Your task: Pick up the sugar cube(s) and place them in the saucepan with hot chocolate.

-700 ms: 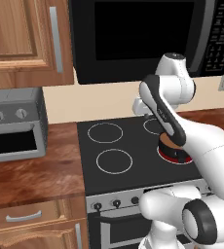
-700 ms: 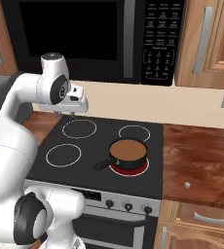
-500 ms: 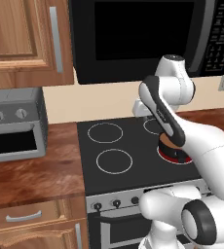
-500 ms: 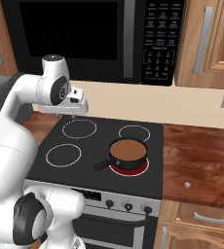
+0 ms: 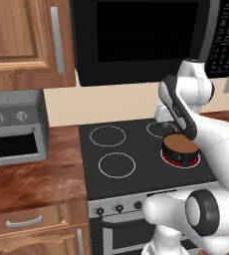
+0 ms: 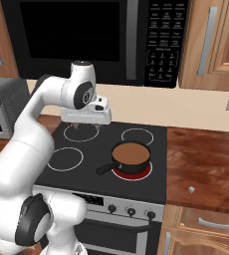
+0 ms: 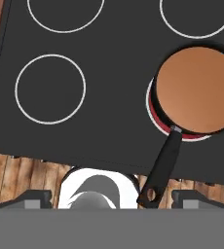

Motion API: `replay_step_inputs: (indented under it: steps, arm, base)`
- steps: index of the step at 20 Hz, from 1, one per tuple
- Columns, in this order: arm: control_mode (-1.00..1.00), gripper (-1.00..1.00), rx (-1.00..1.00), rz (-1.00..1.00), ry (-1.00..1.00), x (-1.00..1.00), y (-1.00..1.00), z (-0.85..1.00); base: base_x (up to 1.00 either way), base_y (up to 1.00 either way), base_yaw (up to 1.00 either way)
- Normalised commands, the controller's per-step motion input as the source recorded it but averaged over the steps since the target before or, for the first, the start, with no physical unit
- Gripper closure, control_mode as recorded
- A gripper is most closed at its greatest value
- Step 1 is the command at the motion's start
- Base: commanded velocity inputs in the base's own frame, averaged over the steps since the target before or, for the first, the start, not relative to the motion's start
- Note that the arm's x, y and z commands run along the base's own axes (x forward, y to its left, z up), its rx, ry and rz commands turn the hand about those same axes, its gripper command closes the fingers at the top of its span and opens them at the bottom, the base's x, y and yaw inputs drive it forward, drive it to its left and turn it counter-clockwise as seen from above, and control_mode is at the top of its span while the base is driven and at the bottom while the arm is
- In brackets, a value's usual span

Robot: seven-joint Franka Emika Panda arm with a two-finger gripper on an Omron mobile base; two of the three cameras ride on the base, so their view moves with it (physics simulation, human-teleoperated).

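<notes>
The gripper (image 6: pixel 86 125) is shown raised about midway across the stove, pointing straight down; its two tips are seen side by side with nothing between them, but how far apart they stand cannot be told. The saucepan (image 6: pixel 132 155) is set on the glowing front right ring (image 6: pixel 131 172), its brown surface flat and its handle (image 6: pixel 105 168) directed toward the stove's front edge. One sugar cube (image 6: pixel 191 190) is seen as a small pale block on the wooden worktop (image 6: pixel 206 169), right of the stove and near the worktop's front edge, well apart from the pan. The relation governing the coming move: the cube lies to the gripper's right and forward, beyond the pan, so that about the right half of the stove is to be crossed before any descent. Being roughly cubic, it offers no long axis for the jaws to be turned to. In the hand view the saucepan (image 7: pixel 196 90) is seen from above
</notes>
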Motion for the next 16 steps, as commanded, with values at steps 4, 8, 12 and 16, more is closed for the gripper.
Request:
replay_step_inputs:
  steps: [4,8,12,16]
  arm:
    - [-1.00,-1.00,0.05,0.00,0.15,0.21,-1.00,-0.18]
    - [-1.00,-1.00,0.04,0.00,0.13,0.13,-1.00,-0.19]
    - [-1.00,-1.00,0.00,0.00,0.08,0.01,-0.96,-0.25]
    - [-1.00,-1.00,0.00,0.01,0.00,0.00,-0.47,-0.50]
  base:
    - [0.00,0.00,0.00]
    - [0.00,0.00,0.00]
    - [0.00,0.00,0.00]
    - [0.00,0.00,0.00]
